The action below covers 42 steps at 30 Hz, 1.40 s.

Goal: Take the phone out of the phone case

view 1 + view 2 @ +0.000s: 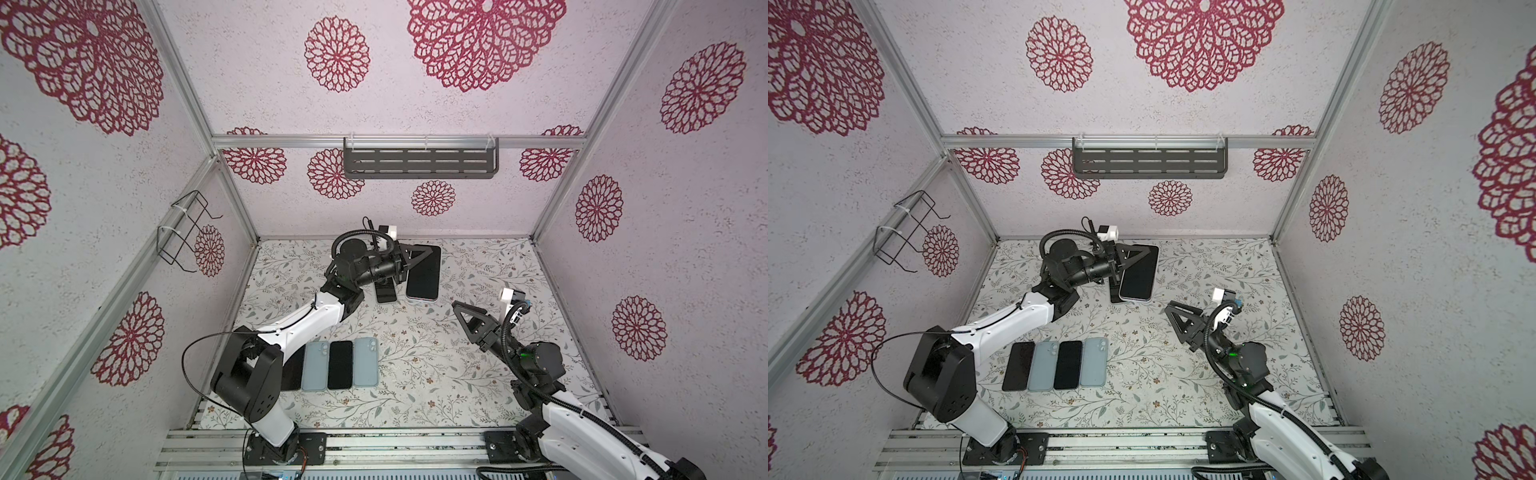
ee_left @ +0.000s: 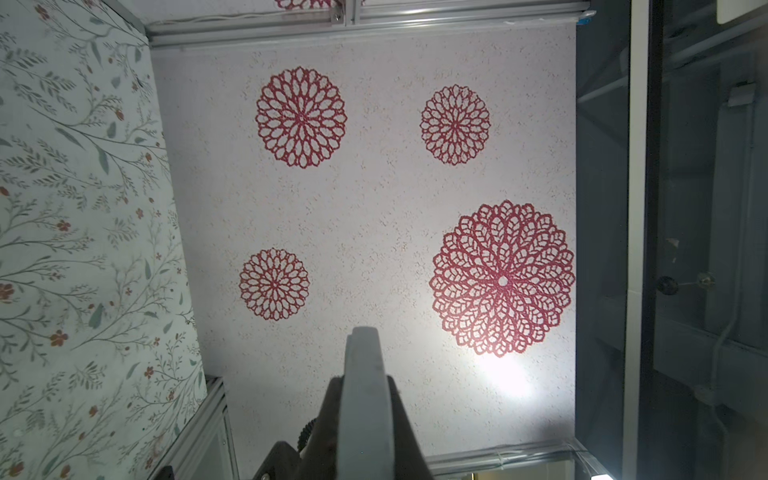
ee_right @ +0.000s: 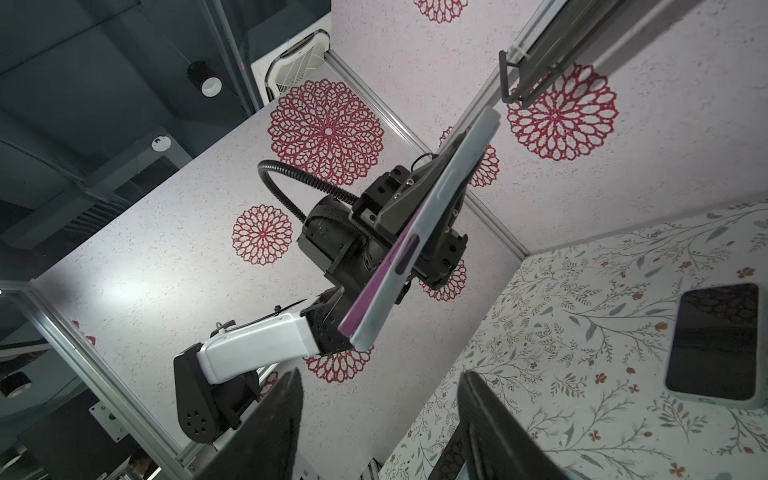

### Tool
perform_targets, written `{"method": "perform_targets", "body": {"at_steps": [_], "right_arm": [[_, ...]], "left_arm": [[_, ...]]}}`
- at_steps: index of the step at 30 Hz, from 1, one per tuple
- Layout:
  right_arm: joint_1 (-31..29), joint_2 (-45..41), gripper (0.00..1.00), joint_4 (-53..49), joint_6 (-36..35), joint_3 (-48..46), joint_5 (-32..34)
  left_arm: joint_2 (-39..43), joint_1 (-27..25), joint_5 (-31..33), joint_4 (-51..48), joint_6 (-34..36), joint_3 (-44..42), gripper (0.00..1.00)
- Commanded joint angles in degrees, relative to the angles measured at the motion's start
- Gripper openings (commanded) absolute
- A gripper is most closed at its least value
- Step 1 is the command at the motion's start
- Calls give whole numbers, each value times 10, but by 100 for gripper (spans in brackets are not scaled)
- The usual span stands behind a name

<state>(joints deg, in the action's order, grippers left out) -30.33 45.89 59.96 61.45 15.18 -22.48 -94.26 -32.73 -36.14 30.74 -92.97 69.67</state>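
On the floral desk (image 1: 436, 386) you have the left arm (image 1: 299, 324) stretched to the far middle and the right arm (image 1: 573, 419) bent at the near right, its elbow cut off by the frame edge. Near the left arm's base lies a row of four, side by side: a black phone (image 1: 294, 374), half hidden by the arm in a top view, a pale blue case (image 1: 314, 365), a second black phone (image 1: 340, 365) and another blue case (image 1: 365, 361). Both cases lie back up, so you cannot tell what is in them.

The phone (image 1: 424, 276), screen up, is lifted off the desk at the far middle, sitting in its grey phone case (image 3: 376, 318). In the right wrist view its purple edge runs along the case rim, and you cannot tell whether any corner has come free. Under it a further dark phone (image 1: 385, 294) lies flat on the desk, partly hidden in both top views.

Your left pincer (image 1: 420, 254) is clamped tight across the phone case from both faces. Your right pincer (image 1: 457, 308) hangs well apart to the right, jaws spread, gripping nothing.
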Motion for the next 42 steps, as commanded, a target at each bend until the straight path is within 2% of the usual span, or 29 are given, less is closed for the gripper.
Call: {"method": "perform_targets", "body": {"at_steps": [1, 5, 11, 23, 32, 42], "right_arm": [[-9, 39, 64, 55, 33, 5, 19], [-25, 102, 67, 143, 64, 16, 9], [-40, 147, 68, 189, 75, 20, 12], [-47, 162, 67, 202, 80, 14, 22], [-46, 217, 66, 274, 104, 15, 27], [-42, 263, 65, 299, 122, 23, 31]], "left_arm": [[12, -8, 40, -56, 42, 20, 0], [12, -13, 57, -52, 37, 10, 0], [9, -18, 59, -38, 28, 3, 0], [3, -22, 57, -17, 19, 0, 0], [5, -29, 54, -11, 17, -7, 0], [5, -36, 49, 0, 14, -10, 0]]}}
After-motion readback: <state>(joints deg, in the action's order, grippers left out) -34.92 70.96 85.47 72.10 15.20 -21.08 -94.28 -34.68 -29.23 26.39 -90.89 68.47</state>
